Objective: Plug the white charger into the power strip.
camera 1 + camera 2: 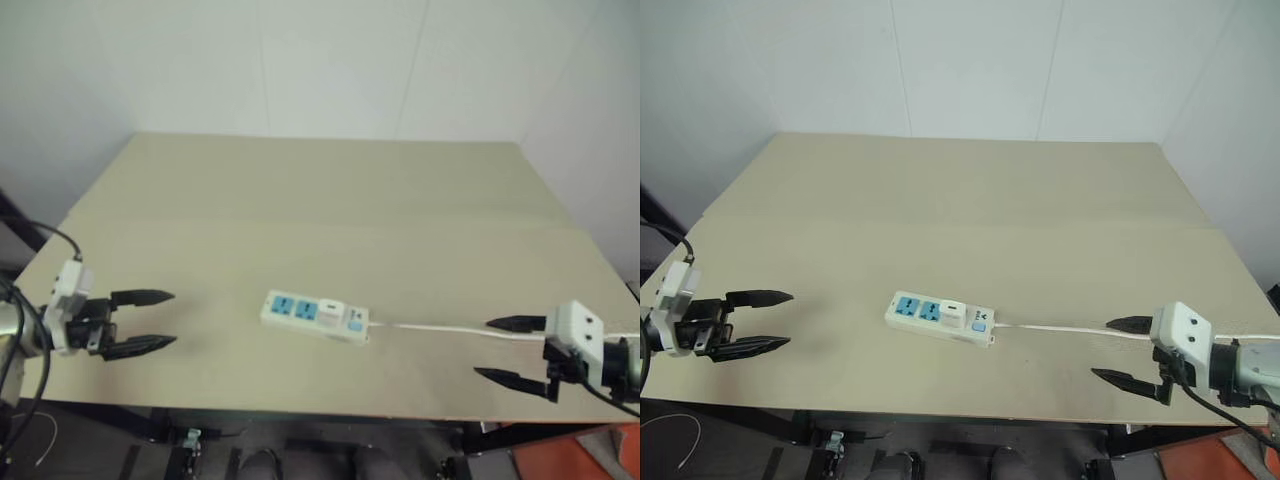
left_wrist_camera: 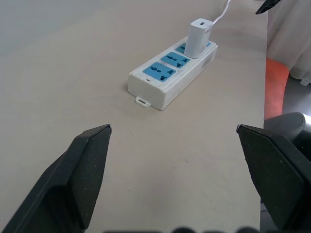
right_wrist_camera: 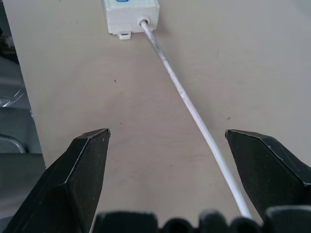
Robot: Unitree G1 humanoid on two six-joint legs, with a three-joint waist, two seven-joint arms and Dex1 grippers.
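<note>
The power strip (image 1: 314,316) lies on the beige table near its front edge, with two blue socket faces bare. The white charger (image 2: 198,38) stands upright in the strip's third socket, by the cord end. The strip's thin white cord (image 1: 450,329) runs off to the right. My left gripper (image 1: 142,322) hovers open at the table's left front, well apart from the strip, nothing between its fingers. At the right front my right gripper (image 1: 512,349) is open and empty, its fingers on either side of the cord (image 3: 194,114) without touching it.
The table (image 1: 330,200) stretches bare toward a white wall behind. Its front edge runs just below both grippers. An orange object (image 1: 590,455) sits on the floor at the lower right, and dark cables (image 1: 25,400) hang beside the left arm.
</note>
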